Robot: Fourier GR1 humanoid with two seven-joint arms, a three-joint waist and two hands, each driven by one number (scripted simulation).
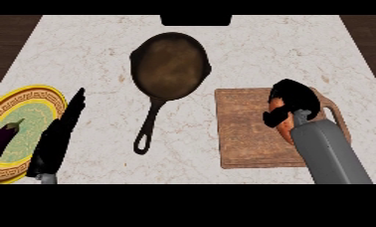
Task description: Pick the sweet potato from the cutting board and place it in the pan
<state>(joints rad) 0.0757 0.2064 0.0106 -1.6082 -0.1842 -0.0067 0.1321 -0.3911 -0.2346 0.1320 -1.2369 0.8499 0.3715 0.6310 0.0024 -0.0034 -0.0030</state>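
- Counter (95, 42) of pale marble carried everything: a dark pan (170, 64) near the middle, a wooden cutting board (246, 126) to its right, and a patterned plate (33, 102) at the left edge.
- Right hand (292, 102) was curled over the sweet potato (281, 121) on the board's right side, fingers and thumb wrapped round it — a grasp taken from above, which, I judged, suited lifting it straight off the board.
- Sweet potato showed only as an orange-brown sliver below the black fingers; most of it was hidden by the hand, so its full shape could not be made out. Whether it was touching the board or just clear of it could not be told.
- Pan sat apart from the board, its bowl away from the robot and its long handle (149, 126) pointing back toward the near edge; the bowl held nothing and lay to the left of the hand, so the carry would likely be a short sideways move.
- Left hand (58, 136) rested at the lower left with straight fingers pointing up, overlapping the plate's right rim — out of the way of the work.
- Plate held a dark purple eggplant (11, 134), no part of the task.
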